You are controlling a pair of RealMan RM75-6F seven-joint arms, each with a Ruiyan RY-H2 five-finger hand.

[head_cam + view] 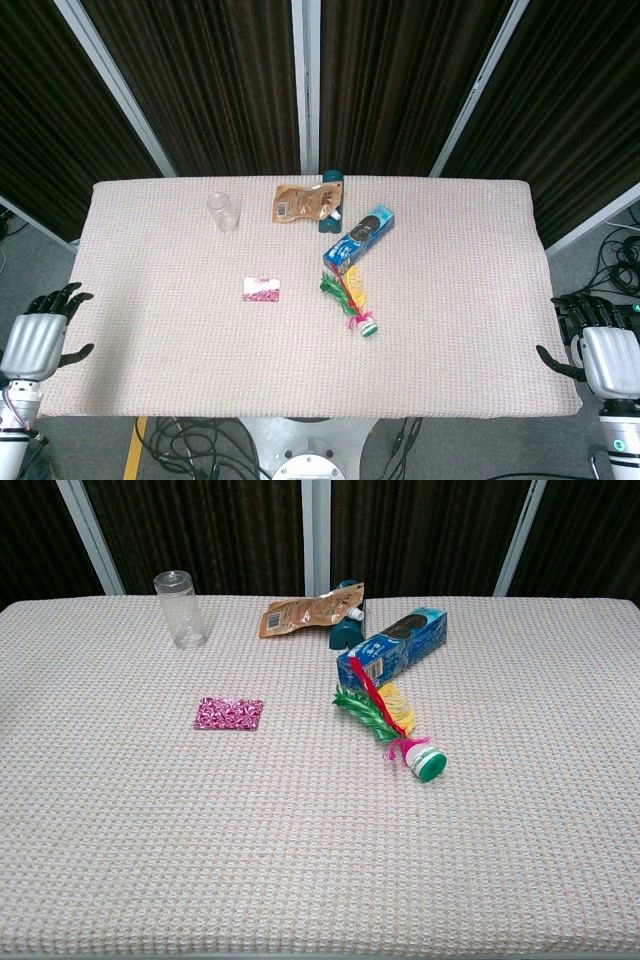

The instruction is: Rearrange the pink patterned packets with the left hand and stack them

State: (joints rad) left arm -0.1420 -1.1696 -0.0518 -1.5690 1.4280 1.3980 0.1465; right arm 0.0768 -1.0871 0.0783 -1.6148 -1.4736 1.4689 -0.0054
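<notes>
The flat, shiny pink patterned packet [229, 713] lies on the woven beige tablecloth [150, 830]. Left hand [40, 335] and right hand [600, 350] rest spread, holding nothing.

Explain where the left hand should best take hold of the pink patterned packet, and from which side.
Probably from above, fingers pinching its two long edges: the pink patterned packet lies flat on the table with open cloth all round, and the left hand waits at the table's left edge.
</notes>
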